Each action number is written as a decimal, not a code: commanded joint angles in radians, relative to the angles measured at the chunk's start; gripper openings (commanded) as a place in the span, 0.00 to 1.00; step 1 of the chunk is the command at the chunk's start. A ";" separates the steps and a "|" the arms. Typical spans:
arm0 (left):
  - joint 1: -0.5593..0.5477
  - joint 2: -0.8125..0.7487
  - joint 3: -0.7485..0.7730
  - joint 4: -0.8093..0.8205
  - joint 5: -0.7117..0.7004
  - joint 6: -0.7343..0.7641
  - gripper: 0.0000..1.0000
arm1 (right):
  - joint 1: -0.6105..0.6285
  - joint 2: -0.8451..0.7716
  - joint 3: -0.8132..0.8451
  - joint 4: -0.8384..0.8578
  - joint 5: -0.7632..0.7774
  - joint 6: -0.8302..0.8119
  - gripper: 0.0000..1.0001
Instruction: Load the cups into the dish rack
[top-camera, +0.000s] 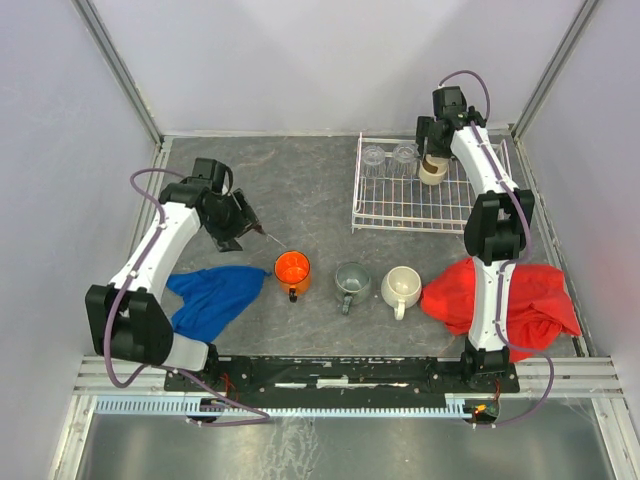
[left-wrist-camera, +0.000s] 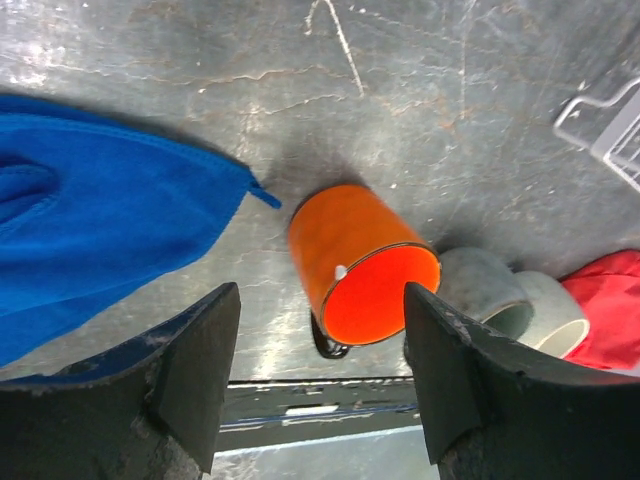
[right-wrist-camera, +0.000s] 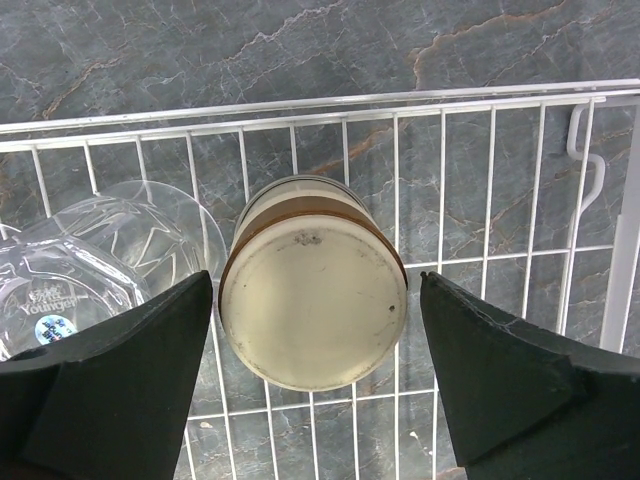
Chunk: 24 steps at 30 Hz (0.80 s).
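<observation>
Right wrist view caught a blue label on one glass tumbler (right-wrist-camera: 50, 300), reading roughly "Younger". Beside it the tan cup (right-wrist-camera: 313, 330) sat upturned in the dish rack (right-wrist-camera: 490, 110), with the right gripper (right-wrist-camera: 315, 280) spread wide above. The left gripper (left-wrist-camera: 320, 300) hung released over the orange mug (left-wrist-camera: 360, 265) on the grey veined table (left-wrist-camera: 450, 100). White walls (top-camera: 300, 60) enclosed it.

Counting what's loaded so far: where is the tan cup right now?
Top view: the tan cup stands at the far end of the dish rack, just right of two glass tumblers, right side of the table.
</observation>
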<state>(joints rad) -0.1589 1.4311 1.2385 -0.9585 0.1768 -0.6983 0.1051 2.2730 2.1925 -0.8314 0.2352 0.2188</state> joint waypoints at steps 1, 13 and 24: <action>-0.027 -0.043 -0.002 -0.052 -0.078 0.108 0.71 | 0.003 -0.046 0.035 0.022 0.009 0.003 0.92; -0.269 0.072 0.036 -0.074 -0.219 0.123 0.57 | -0.009 -0.229 -0.062 0.038 0.014 0.005 0.92; -0.320 0.148 0.036 -0.024 -0.300 0.176 0.44 | -0.036 -0.440 -0.258 0.046 0.008 0.008 0.92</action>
<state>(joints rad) -0.4664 1.5623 1.2381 -1.0172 -0.0776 -0.5789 0.0822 1.9335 1.9926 -0.8150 0.2367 0.2211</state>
